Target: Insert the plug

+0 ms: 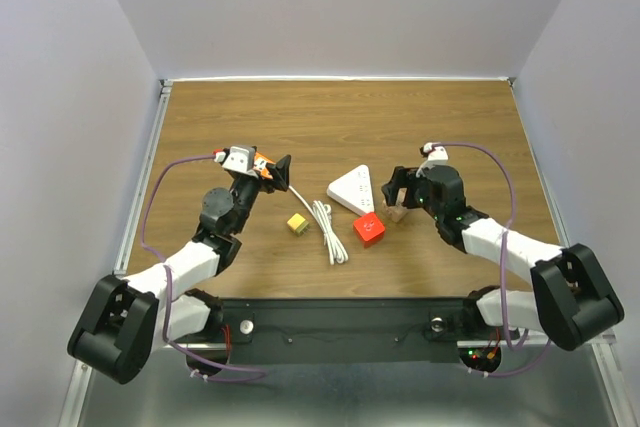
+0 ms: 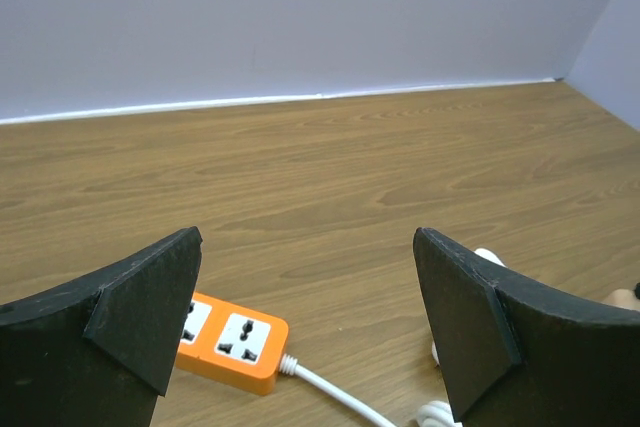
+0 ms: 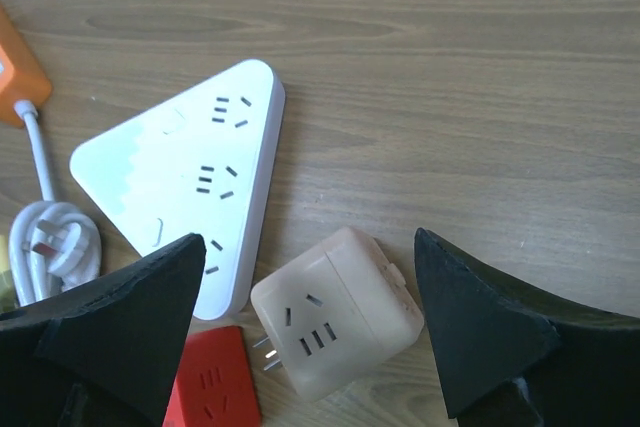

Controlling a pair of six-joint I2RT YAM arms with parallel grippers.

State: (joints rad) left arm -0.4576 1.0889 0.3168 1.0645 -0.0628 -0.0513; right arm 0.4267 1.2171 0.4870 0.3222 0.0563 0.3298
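Right claw is spread wide, gripping nothing; fingers straddle the beige plug cube with gaps both sides, can't tell how high above it. The cube sits on the table, just beside the white triangular strip and near-touching the red cube. Placement reads as a pick setup: the claw is centred over the cube so closing would pinch its two flat sides, and the strip is right there as the likely target. The cube's prongs stick out sideways, flat along the table, aimed at the red cube and away from the right finger; its socket face looks up at the camera. The body is near-square, so no real long axis; the prong line is the one that matters, and it lies horizontal. The strip's slots face up, so my guess is the cube needs tipping prongs-down before going in. Left claw is also wide open and empty, hanging over the orange strip, probably parked or ready to steady something. A corded white plug lies coiled left of the triangular strip, untouched.
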